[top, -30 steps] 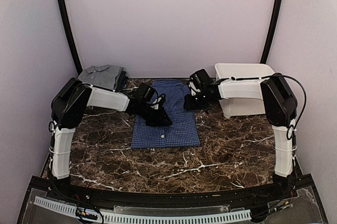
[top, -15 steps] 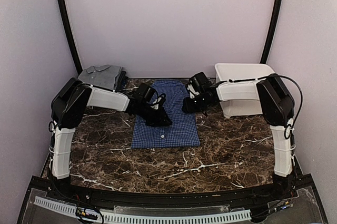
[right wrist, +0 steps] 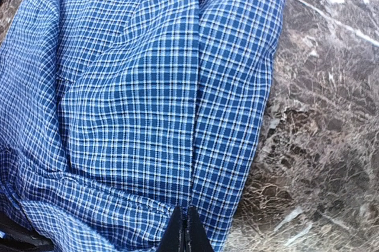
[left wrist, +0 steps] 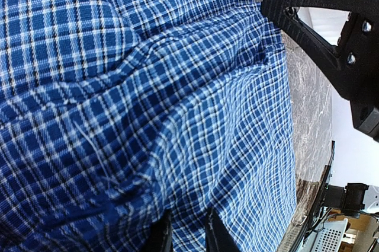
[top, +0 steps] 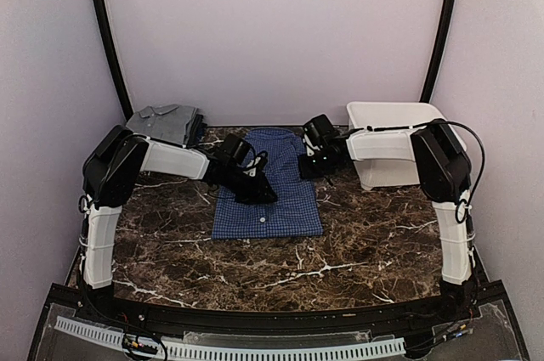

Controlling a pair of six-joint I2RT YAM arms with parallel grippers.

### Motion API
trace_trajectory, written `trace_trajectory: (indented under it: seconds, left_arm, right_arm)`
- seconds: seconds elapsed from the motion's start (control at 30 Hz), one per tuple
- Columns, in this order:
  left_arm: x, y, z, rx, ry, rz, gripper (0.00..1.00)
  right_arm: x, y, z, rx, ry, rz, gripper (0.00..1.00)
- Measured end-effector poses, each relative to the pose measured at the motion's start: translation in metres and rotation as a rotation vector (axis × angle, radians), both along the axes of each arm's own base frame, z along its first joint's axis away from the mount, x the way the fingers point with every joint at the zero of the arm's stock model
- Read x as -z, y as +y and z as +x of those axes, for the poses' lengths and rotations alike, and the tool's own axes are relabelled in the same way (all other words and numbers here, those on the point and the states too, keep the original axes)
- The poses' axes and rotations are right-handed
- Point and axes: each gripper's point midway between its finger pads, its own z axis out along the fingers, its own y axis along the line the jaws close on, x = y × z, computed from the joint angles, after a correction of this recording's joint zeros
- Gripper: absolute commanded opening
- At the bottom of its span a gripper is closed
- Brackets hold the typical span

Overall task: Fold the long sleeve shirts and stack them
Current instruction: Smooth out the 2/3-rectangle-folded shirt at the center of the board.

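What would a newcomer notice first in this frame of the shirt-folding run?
A blue checked shirt lies spread in the middle of the dark marble table, with both arms reaching onto it. The left gripper rests slightly open on its middle, and the right gripper is shut on its far right edge. A folded grey shirt sits in the far left corner, and a white tub stands at the far right.

The left arm (top: 174,158) and right arm (top: 382,145) both reach inward, forearms low and nearly level. The left tool (top: 252,190) angles down, its fingers (left wrist: 161,237) slightly apart — the blue shirt (left wrist: 177,115) beneath them. The right tool (top: 309,166) is closed tight — fingertips (right wrist: 176,234) touching.
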Motion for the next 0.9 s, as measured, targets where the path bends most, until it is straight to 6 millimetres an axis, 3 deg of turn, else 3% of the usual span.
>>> trace_trajectory:
  seconds: [0.3, 0.63, 0.73, 0.9]
  left_arm:
    - [0.000, 0.000, 0.000, 0.001, -0.001, 0.000, 0.19]
    - [-0.007, -0.003, 0.005, 0.016, -0.022, 0.011, 0.27]
    - [-0.017, -0.006, 0.012, 0.018, -0.045, 0.003, 0.32]
    - [-0.044, -0.011, 0.022, 0.010, -0.100, -0.019, 0.38]
  right_arm:
    - [0.000, -0.010, 0.003, 0.030, -0.012, -0.048, 0.00]
    - [-0.009, -0.014, 0.005, 0.039, -0.022, -0.067, 0.32]
    - [-0.023, -0.015, 0.002, 0.042, -0.032, -0.052, 0.37]
    - [-0.068, -0.015, -0.017, 0.019, -0.069, 0.024, 0.40]
